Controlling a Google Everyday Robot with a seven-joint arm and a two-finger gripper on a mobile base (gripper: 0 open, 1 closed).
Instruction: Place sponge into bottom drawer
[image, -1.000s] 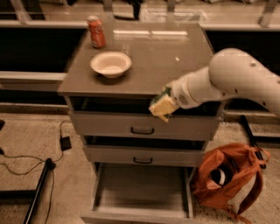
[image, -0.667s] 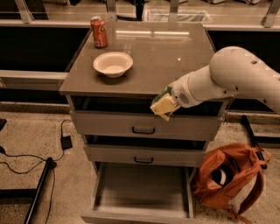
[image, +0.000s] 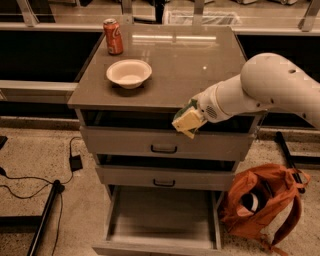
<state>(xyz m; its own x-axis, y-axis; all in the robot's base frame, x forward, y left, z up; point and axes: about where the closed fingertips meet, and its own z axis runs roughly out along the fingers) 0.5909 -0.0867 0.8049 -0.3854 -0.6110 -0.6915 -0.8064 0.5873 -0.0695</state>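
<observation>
Change is scarcely to be found at the pincer (image: 194, 114): it is closed on the sponge (image: 186, 122), which is held in the air just in front of the worktop (image: 165, 85) edge, level with the top drawer (image: 130, 142) front, almost exactly where it is seen a second earlier. Only a very slight shift of the whole scene is noted. The white bowl (image: 129, 73) and red can (image: 113, 36) are left standing on the worktop. Well below, past the middle drawer (image: 125, 176), the bottom drawer (image: 162, 215) is pulled open, and nothing is seen lying in it. The carry is thus judged paused or very slow; a long descent is still required before release. An orange backpack (image: 260, 205) is set just right of that drawer.
</observation>
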